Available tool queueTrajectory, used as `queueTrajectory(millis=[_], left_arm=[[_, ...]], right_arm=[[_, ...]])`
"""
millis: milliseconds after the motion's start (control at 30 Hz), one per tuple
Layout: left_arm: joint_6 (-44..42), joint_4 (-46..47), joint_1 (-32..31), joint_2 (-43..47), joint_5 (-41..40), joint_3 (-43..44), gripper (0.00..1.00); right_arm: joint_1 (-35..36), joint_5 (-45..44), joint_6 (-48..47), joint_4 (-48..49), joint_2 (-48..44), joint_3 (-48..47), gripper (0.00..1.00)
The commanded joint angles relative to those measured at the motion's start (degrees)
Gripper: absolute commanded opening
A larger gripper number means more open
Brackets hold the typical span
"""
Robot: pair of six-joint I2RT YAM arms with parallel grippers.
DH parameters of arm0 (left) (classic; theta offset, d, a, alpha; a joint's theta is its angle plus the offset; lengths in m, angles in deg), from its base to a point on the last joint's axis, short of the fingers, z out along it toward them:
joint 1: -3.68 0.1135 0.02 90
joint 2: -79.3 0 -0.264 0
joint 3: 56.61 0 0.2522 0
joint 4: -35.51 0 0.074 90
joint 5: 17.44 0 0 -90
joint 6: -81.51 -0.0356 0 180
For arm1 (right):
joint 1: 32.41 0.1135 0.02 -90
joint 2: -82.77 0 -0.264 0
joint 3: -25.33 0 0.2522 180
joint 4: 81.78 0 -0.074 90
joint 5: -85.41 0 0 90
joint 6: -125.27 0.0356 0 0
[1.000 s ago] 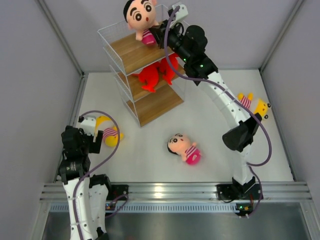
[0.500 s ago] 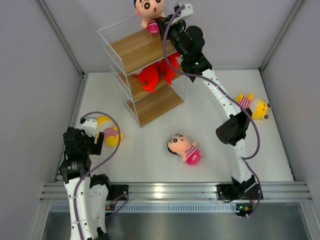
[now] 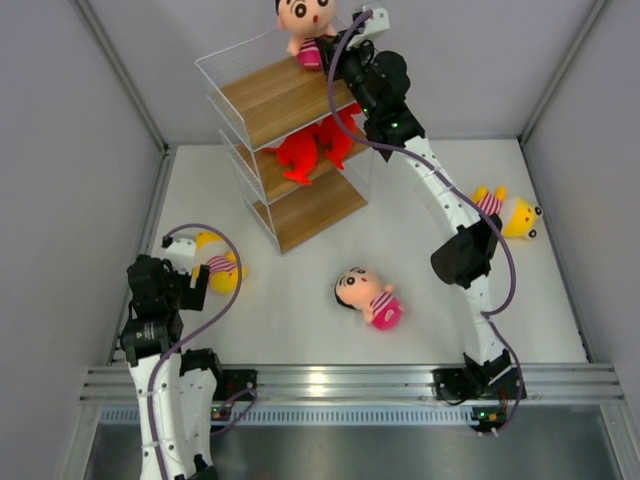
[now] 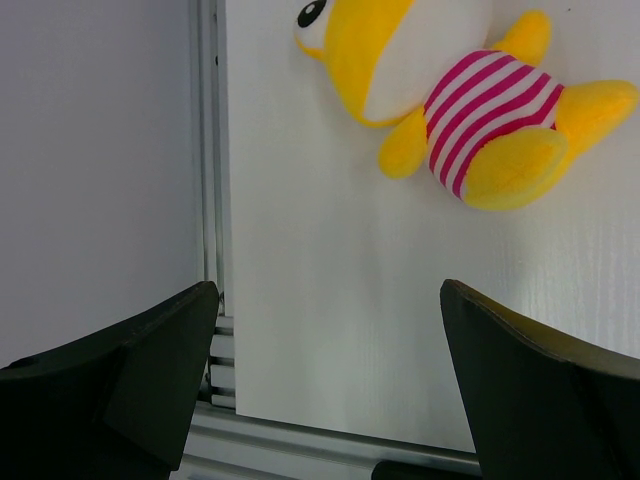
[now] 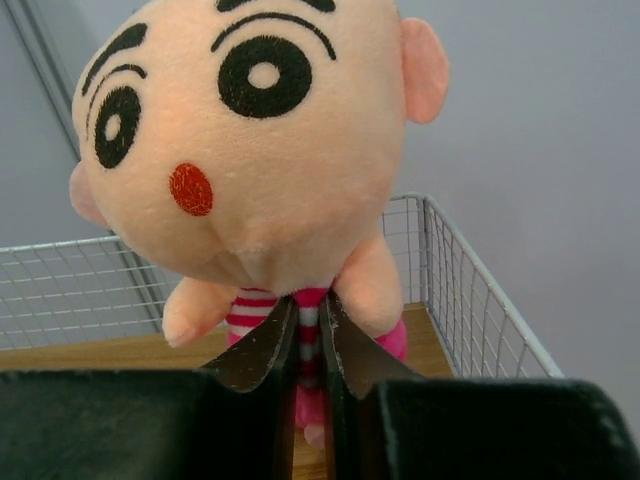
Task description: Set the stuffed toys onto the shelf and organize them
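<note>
Boy doll (image 5: 265, 170) upright, head up, axis vert.

— What closes in the table?
— Plain grey walls (image 3: 70, 150) on the left, right and far sides, joined by slim aluminium posts (image 3: 120, 72) slanting into the far corners.
— And the surface?
— A white tabletop (image 3: 290, 300), evenly lit, with only soft shadows. A ribbed aluminium rail (image 3: 330, 382) runs along the near edge and catches a glare. Nearer still lies a dull grey metal panel (image 3: 350, 450).
</note>
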Motion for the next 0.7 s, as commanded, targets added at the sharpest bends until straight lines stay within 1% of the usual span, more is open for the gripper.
queueTrajectory(millis=[0,33,100,133,233,300,367,400,467,500,667], left_arm=[[0.8,0.75,0.02,0.1,0.53,-0.48,0.99],[0.8,0.84,-0.07,0.19,0.53,-0.57,0.99],[0.8,0.66,-0.07,0.1,0.62,-0.57,0.99],[0.89,0.75,-0.07,0.1,0.62,-0.57,0.99],[1.15,0.75,0.02,0.19,0.88,-0.39,0.99],[1.41,0.75,0.02,0.19,0.88,-0.39,0.99],[1.5,0.75,0.02,0.19,0.88,-0.39,0.99],[1.5,0.66,0.02,0.19,0.88,-0.39,0.99],[1.33,0.75,-0.07,0.28,0.88,-0.39,0.99],[1.24,0.75,0.02,0.19,0.8,-0.39,0.99],[1.15,0.66,0.02,0.28,0.62,-0.31,0.99]], right_arm=[[-0.37,0.73,-0.48,1.21,-0.57,-2.61,0.15],[-0.37,0.73,-0.57,1.12,-1.0,-2.53,0.23],[-0.37,0.29,-0.39,1.12,-1.71,-2.35,0.3],[-0.37,0.29,-0.22,1.21,-1.97,-2.18,0.36],[-0.37,0.55,-0.13,1.82,-3.73,-0.95,0.43],[-0.37,0.55,-0.04,2.18,-5.05,0.2,0.45],[-0.37,0.55,-0.21,1.92,-6.01,0.64,0.5],[-0.37,0.55,-0.22,1.83,-6.45,0.81,0.55],[-0.37,0.64,-0.39,1.83,-7.42,1.43,0.6],[-0.28,0.64,-0.39,2.0,-7.77,1.6,0.65],[-0.37,0.2,-1.09,1.48,-8.83,2.13,0.72]])
